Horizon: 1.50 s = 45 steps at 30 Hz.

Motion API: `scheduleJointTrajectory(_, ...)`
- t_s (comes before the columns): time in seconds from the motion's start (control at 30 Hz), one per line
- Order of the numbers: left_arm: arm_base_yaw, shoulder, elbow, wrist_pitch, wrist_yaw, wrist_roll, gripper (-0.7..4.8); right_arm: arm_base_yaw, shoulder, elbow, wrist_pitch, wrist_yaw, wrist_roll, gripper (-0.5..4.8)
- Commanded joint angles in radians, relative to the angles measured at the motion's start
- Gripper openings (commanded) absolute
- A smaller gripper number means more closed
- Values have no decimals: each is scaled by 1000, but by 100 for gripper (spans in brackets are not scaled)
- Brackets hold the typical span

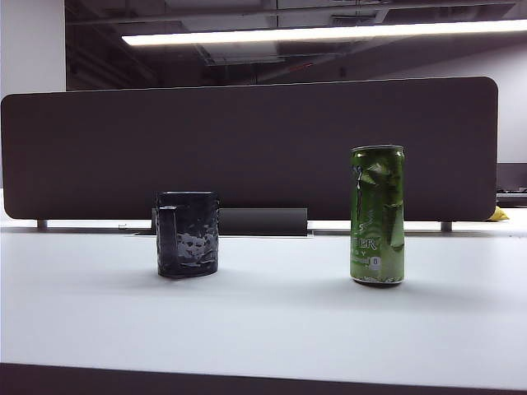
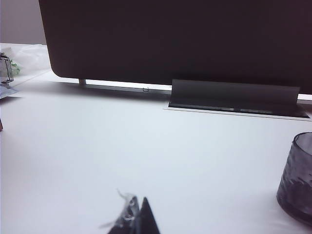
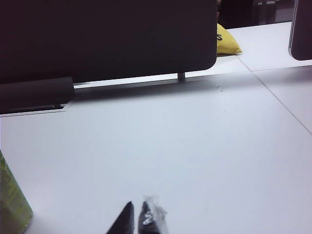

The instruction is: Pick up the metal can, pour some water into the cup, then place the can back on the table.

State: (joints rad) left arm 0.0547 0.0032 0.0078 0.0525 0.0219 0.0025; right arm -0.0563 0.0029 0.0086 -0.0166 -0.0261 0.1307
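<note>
The metal can (image 1: pixel 378 216), tall, green and shiny, stands upright on the right of the white table (image 1: pixel 272 321). The cup (image 1: pixel 188 234), a short dark dimpled mug, stands to its left, well apart from it. Neither gripper shows in the exterior view. In the left wrist view my left gripper (image 2: pixel 139 202) is shut and empty, well above the table, with the cup (image 2: pixel 297 178) off to one side and ahead. In the right wrist view my right gripper (image 3: pixel 138 207) is shut on nothing, and the can (image 3: pixel 12 204) stands beside it at the frame's edge.
A dark rounded-corner partition panel (image 1: pixel 247 148) runs along the back of the table, with a raised dark cable flap (image 1: pixel 262 220) at its foot. A yellow object (image 3: pixel 225 41) lies behind the panel's right end. Some clutter (image 2: pixel 6 68) sits at the far left.
</note>
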Motion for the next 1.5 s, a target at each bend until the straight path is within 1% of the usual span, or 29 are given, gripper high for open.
scheduleJointTrajectory(0.03, 2, 1, 1, 13, 0, -3, -5, 1, -1, -2, 15, 1, 3, 23)
scheduleJointTrajectory(0.33, 0, 1, 1, 13, 0, -3, -5, 1, -1, -2, 15, 1, 3, 23)
scheduleJointTrajectory(0.43, -38, 1, 1, 13, -3, -3, -5, 2, -1, -2, 18, -3, 11, 23)
scheduleJointTrajectory(0.53, -120, 1, 1, 13, -3, -3, -5, 2, -1, -2, 19, -48, 86, 23)
scheduleJointTrajectory(0.6, -183, 1, 1, 13, -3, -3, -5, 3, -1, -2, 25, -103, 138, 24)
scheduleJointTrajectory(0.63, -225, 1, 1, 13, -3, -3, -5, 3, -1, -2, 27, -142, 159, 24)
scheduleJointTrajectory(0.77, -385, 1, 1, 12, -1, -3, -5, 3, -1, -2, 47, -360, 225, 24)
scheduleJointTrajectory(0.83, -454, 1, 1, 12, 0, -3, -5, 5, -1, -2, 55, -432, 277, 28)
scheduleJointTrajectory(0.87, -495, 1, 1, 12, 0, -3, -5, 7, -1, -2, 55, -452, 310, 30)
scheduleJointTrajectory(0.93, -552, 1, 1, 12, 1, -3, -5, 27, -1, -2, 57, -485, 354, 60)
scheduleJointTrajectory(1.0, -593, 1, 1, 11, 2, -3, -5, 71, -1, -2, 69, -489, 373, 85)
scheduleJointTrajectory(1.03, -602, 1, 1, 11, 2, -3, -5, 98, -1, -2, 80, -481, 374, 87)
scheduleJointTrajectory(1.07, -608, 1, 1, 11, 1, -3, -5, 129, -1, -2, 93, -462, 375, 90)
scheduleJointTrajectory(1.1, -608, 1, 1, 9, 1, -3, -5, 173, -1, -2, 110, -426, 375, 123)
scheduleJointTrajectory(1.13, -608, 1, 1, 8, 0, -3, -5, 214, -1, -2, 123, -384, 375, 201)
scheduleJointTrajectory(1.17, -608, 1, 1, 8, 0, -3, -5, 259, -1, -2, 133, -335, 375, 291)
scheduleJointTrajectory(1.2, -608, 1, 1, 8, 0, -3, -5, 320, -1, -2, 143, -264, 374, 379)
scheduleJointTrajectory(1.23, -608, 1, 1, 8, 0, -3, -5, 373, -1, -2, 147, -208, 364, 422)
scheduleJointTrajectory(1.27, -608, 1, 1, 8, 1, -3, -5, 427, -1, -2, 150, -148, 350, 454)
scheduleJointTrajectory(1.3, -608, 1, 1, 8, 0, -3, -5, 497, -1, -2, 149, -70, 327, 479)
scheduleJointTrajectory(1.37, -608, 1, 1, 8, 0, -3, -5, 610, 0, -2, 147, 75, 277, 479)
scheduleJointTrajectory(1.47, -608, 1, 1, 8, 0, -3, -5, 803, 13, -2, 157, 333, 145, 479)
scheduleJointTrajectory(1.5, -608, 1, 1, 8, 0, -3, -5, 852, 19, -2, 159, 400, 112, 479)
